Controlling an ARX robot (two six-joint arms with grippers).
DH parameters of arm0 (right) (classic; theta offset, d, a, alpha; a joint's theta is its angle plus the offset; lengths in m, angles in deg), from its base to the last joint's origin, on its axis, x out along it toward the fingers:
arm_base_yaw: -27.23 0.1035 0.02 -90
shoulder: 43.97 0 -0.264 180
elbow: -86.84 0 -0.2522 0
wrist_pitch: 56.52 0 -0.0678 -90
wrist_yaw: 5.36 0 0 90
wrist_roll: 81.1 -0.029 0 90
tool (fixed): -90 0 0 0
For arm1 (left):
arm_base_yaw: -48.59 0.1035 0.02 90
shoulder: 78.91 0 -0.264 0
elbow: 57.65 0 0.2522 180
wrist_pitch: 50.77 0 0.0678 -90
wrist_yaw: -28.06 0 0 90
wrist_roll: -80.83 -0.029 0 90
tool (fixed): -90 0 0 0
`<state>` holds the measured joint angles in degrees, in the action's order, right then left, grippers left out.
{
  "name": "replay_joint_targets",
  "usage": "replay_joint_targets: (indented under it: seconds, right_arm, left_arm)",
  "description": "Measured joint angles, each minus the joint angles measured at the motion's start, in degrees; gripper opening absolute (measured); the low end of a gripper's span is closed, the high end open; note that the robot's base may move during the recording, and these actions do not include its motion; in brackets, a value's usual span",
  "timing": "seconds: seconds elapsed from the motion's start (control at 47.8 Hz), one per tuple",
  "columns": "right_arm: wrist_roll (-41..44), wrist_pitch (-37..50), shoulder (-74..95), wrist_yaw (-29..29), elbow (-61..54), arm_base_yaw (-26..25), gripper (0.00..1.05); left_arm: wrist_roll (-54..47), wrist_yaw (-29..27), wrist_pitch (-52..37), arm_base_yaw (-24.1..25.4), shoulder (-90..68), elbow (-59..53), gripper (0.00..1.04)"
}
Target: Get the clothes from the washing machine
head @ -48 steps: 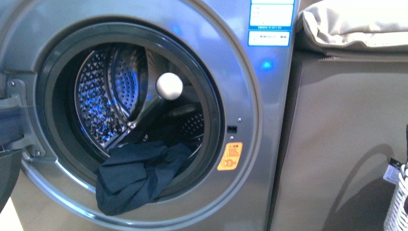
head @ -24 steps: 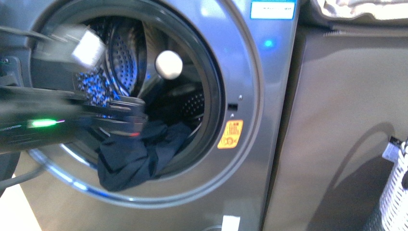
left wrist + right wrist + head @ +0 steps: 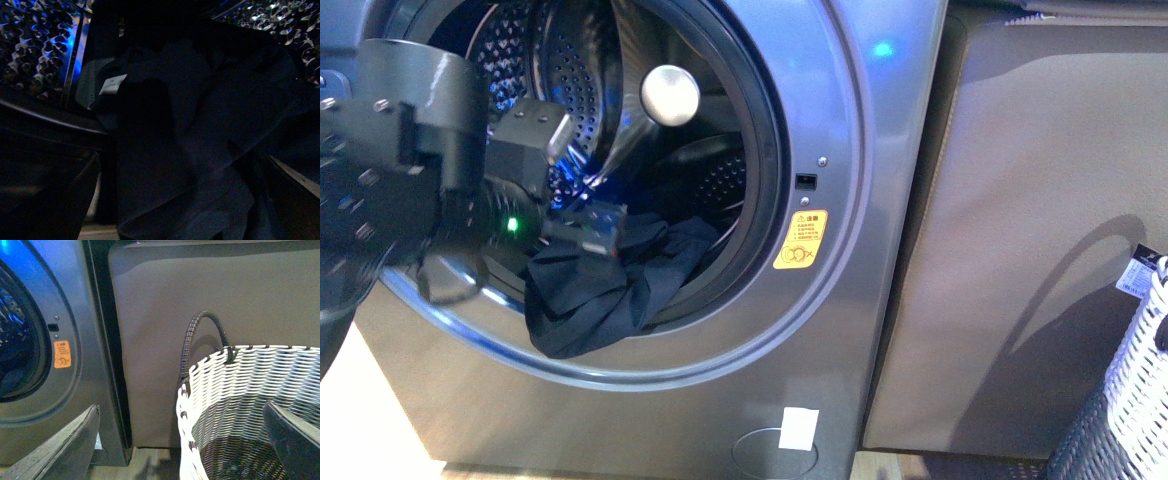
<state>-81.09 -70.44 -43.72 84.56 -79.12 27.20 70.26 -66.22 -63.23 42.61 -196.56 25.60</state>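
Navy clothes (image 3: 605,290) hang over the porthole lip of the washing machine (image 3: 865,150) | your left gripper (image 3: 592,224) is just above them, spread, empty | right gripper (image 3: 175,450) splayed over the basket (image 3: 250,370) | risk: a shallow pinch takes one fold and the rest snags on the seal | perforated steel drum, sofa (image 3: 1040,250) tight alongside

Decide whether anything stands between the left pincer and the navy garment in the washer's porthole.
Nothing visible does. The left pincer sits in the open porthole right at the navy garment, which drapes over the lower rim with nothing between them.
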Motion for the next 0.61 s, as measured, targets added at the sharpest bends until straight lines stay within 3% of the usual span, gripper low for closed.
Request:
replay_joint_targets:
  seconds: [0.607]
  right_arm:
    - [0.0, 0.0, 0.0, 0.0, 0.0, 0.0, 0.97]
  left_arm:
    - [3.21, 0.68, 7.32, -1.31, -12.61, 18.4, 0.98]
